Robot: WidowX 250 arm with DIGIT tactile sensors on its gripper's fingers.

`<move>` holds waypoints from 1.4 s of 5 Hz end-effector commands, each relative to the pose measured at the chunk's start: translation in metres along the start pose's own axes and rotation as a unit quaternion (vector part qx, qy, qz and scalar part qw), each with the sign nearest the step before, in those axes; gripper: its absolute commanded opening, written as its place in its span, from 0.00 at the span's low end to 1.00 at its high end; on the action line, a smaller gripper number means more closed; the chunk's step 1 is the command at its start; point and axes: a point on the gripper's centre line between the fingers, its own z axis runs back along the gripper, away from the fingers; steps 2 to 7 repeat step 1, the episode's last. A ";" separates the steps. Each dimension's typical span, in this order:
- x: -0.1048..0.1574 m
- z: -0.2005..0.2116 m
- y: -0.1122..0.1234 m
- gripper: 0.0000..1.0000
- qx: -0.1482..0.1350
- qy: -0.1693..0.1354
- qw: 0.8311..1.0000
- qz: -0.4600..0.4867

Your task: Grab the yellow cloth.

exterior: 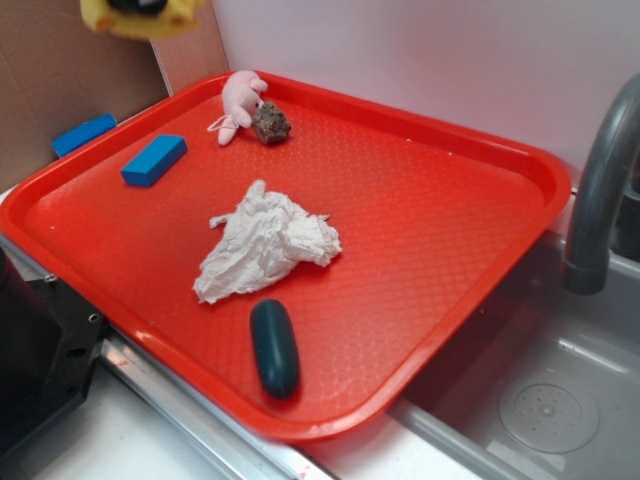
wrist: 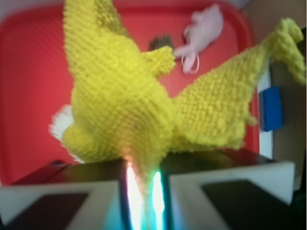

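Hanging bunched from the gripper, the yellow cloth looks coarsely knitted.

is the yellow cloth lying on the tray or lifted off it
Lifted: the yellow cloth hangs pinched in the pincer, dangling above the red tray.

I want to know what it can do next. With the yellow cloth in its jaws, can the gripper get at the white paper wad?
Probably not yet. The gripper is shut on the yellow cloth, raised above the red tray. The white paper wad itself lies uncovered.

White wall behind, grey sink, brown cardboard left.
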 end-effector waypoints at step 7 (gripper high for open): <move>0.005 0.059 -0.002 0.00 -0.018 -0.026 1.000 0.005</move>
